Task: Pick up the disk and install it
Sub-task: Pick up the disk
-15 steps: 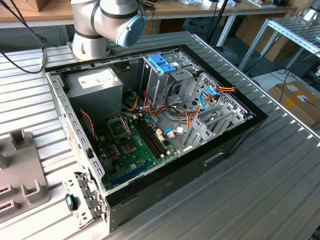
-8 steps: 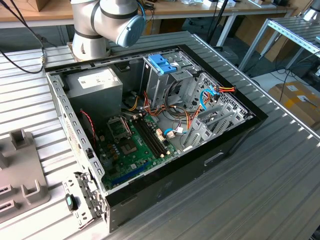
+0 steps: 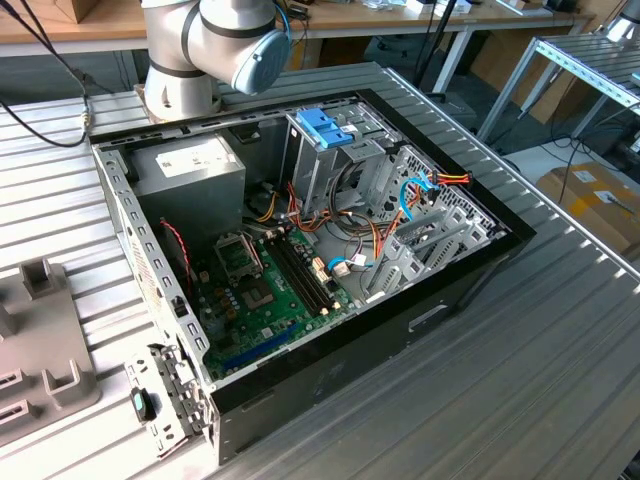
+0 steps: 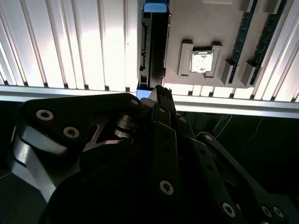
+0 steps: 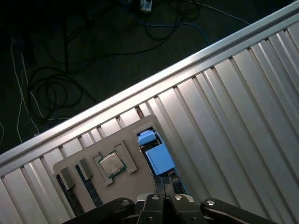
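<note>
While exterior view shows PC case (image 3: 450,300), both wrist views show claw (image 4: 161,92) (image 5: 164,187), narrow, nr disk (image 4: 154,46) (image 5: 160,158).

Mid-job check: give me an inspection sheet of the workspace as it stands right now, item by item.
Surface: ribbed aluminium table bearing an open computer case.
Job's things: the disk stands on edge in a slot of the grey fixture tray, blue rails showing; not in the case.
Clutter: a processor chip and what look like memory sticks in the same tray.
Grippers: the gripper is right at the disk's near end; it is shut and holds nothing.
Cables: coloured wires loose inside the case; floor cables beside the table.
Surroundings: workbenches and a cardboard box.
</note>
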### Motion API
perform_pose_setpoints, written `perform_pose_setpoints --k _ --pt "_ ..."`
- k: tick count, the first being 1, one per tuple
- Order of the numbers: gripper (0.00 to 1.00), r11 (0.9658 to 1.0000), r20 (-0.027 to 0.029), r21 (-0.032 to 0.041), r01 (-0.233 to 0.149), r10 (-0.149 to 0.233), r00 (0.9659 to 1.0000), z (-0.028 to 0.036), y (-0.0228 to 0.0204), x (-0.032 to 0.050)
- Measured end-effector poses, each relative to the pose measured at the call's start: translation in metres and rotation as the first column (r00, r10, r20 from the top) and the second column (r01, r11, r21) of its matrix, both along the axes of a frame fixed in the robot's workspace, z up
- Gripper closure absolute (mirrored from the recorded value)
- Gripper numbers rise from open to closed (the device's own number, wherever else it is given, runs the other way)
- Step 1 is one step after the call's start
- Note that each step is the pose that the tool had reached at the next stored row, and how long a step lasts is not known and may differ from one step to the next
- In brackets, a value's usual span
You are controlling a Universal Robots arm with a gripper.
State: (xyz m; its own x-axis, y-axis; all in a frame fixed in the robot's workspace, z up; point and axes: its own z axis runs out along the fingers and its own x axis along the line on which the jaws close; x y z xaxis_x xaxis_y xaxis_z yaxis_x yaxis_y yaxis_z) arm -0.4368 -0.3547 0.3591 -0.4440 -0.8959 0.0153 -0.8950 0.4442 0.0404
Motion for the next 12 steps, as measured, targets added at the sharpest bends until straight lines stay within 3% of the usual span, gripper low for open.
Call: perform_pose_setpoints --k 6,12 --pt "0.89 0.9957 -0.0001 -0.0001 -0.093 0.093 0.9957 0.0000 0.0000 0.0000" --pt "0.89 0.9858 -0.0002 -0.0007 -0.168 0.168 0.9858 0.0000 0.0000 0.0000"
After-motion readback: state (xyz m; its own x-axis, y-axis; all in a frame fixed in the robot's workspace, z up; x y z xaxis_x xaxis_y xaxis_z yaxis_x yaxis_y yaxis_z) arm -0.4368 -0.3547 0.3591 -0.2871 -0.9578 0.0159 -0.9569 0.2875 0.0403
